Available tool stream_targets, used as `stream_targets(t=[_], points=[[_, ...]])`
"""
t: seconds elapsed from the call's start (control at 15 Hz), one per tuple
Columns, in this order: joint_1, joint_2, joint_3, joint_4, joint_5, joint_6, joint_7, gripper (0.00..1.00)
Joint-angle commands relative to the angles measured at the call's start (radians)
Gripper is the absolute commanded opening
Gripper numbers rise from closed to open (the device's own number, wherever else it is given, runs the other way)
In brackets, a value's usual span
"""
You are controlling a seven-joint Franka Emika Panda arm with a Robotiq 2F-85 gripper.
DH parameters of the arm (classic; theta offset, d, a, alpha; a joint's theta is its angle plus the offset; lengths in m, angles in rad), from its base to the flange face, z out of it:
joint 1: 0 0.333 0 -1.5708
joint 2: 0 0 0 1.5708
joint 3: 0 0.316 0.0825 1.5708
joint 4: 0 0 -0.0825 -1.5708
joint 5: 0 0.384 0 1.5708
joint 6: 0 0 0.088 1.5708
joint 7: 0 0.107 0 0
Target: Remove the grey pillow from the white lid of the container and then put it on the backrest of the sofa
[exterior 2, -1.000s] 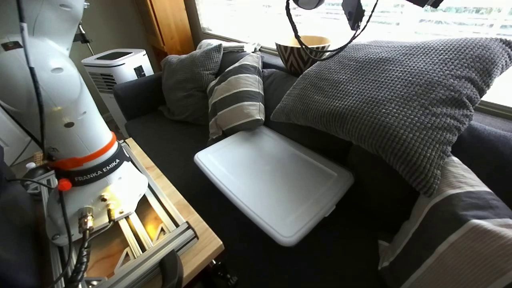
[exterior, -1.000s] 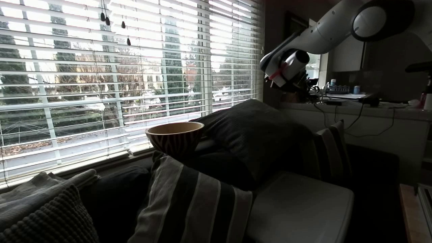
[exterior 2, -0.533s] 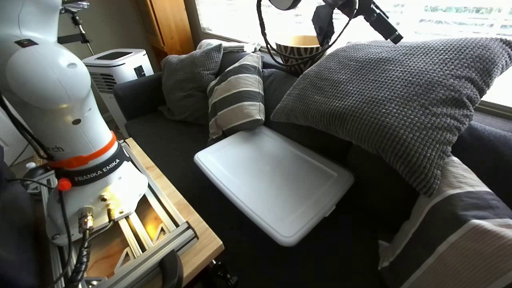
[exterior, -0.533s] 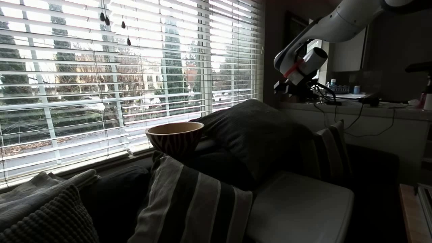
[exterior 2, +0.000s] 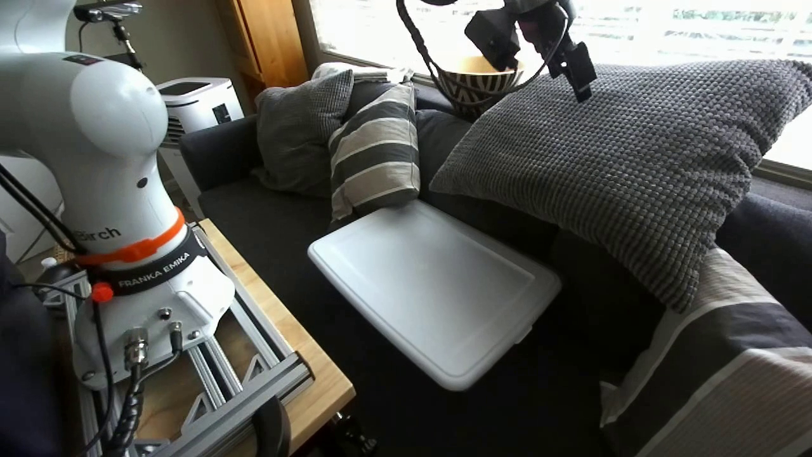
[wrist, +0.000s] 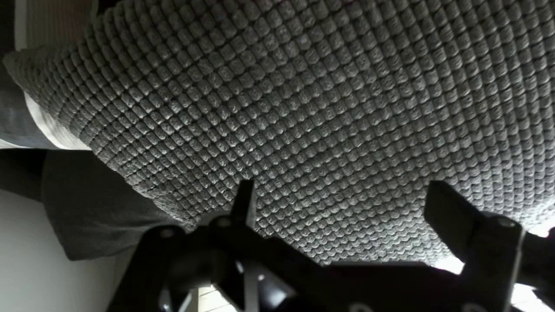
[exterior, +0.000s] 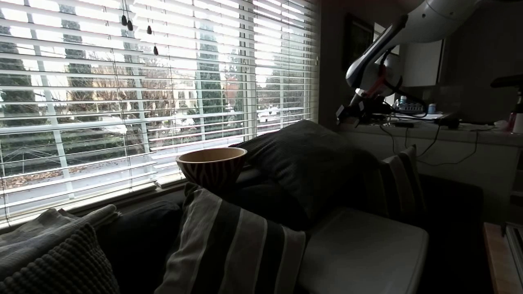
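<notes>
The large grey pillow [exterior 2: 622, 146] with a knobbly weave leans across the sofa's dark backrest [exterior 2: 780, 219] by the window, and one lower corner hangs down over a striped pillow. It also shows in an exterior view [exterior: 310, 167] and fills most of the wrist view [wrist: 303, 108]. The white lid [exterior 2: 431, 292] lies on the seat in front with nothing on it, and it also shows in an exterior view [exterior: 367, 253]. My gripper [wrist: 341, 183] is open, fingers wide apart and empty, facing the pillow. In both exterior views the gripper [exterior 2: 545, 77] [exterior: 347, 116] hangs above the pillow, apparently not touching it.
A patterned wooden bowl [exterior 2: 476, 89] stands on the backrest beside the pillow, close to my gripper's cable. Striped pillows stand left [exterior 2: 380, 146] and right [exterior 2: 736, 355] of the lid. A small grey cushion [exterior 2: 301, 136] sits at the far sofa end. Window blinds [exterior: 163, 81] are behind.
The arm has swung back, and the gripper has turned so its fingers come into view and point down toward the pillow. The pillow, lid and bowl have not moved.
</notes>
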Motion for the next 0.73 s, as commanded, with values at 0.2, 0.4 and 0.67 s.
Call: stream_targets(t=[0.2,0.4,0.67], points=[[0.226,-0.077,-0.251,0.199,-0.403,-0.480,0.160,1.00],[0.248,-0.086,-0.259,0.298,-0.431,-0.655,0.177,1.00],[0.231,-0.070,-0.245,0.307,-0.403,-0.631,0.156,1.00]])
